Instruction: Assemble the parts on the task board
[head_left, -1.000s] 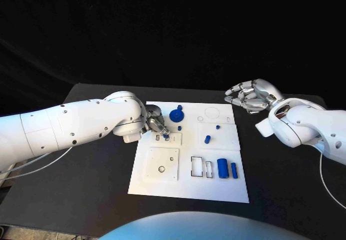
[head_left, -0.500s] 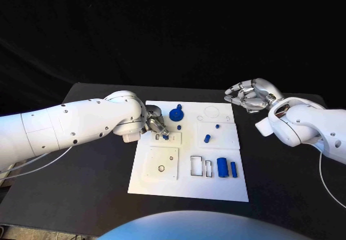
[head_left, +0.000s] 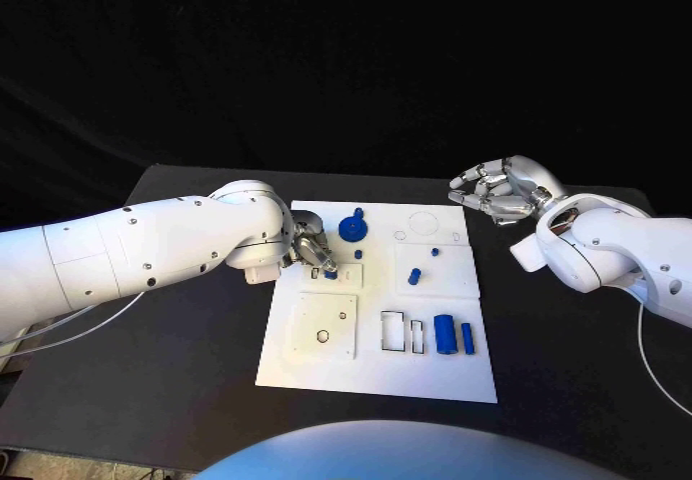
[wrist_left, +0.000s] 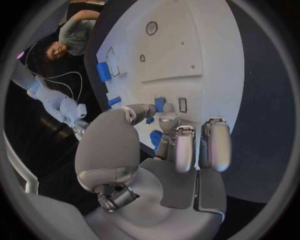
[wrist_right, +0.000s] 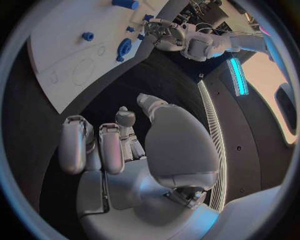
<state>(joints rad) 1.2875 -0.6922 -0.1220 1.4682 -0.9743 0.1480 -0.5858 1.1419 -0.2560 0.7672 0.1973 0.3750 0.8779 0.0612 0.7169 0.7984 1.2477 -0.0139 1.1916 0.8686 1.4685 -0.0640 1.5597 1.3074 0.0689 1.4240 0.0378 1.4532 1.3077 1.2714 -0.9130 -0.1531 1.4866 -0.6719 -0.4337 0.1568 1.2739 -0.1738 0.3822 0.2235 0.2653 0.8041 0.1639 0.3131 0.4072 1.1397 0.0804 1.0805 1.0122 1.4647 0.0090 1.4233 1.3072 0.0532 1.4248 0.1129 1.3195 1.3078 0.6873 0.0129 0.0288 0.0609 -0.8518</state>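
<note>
fingers (wrist_left: 164, 123) of the left hand (head_left: 313, 253) are pinched on a small blue part (wrist_left: 159, 104) over the task board (head_left: 378, 375).

in the left wrist view the part is seen held between thumb and fingertips, just beside a small rectangular slot (wrist_left: 182, 104) in the board; in the head view that grip is mostly hidden by the hand, which lies at the board's left edge beside the round blue part (head_left: 353, 231). the right hand (head_left: 498, 191) is seen off the board, above the black table (head_left: 173, 330) near the board's far right corner, with fingers curled in and nothing held; this is confirmed by the right wrist view. since 1.0 s ago the right hand has not moved, and the left hand has stayed in place with its pinch unchanged.
</note>
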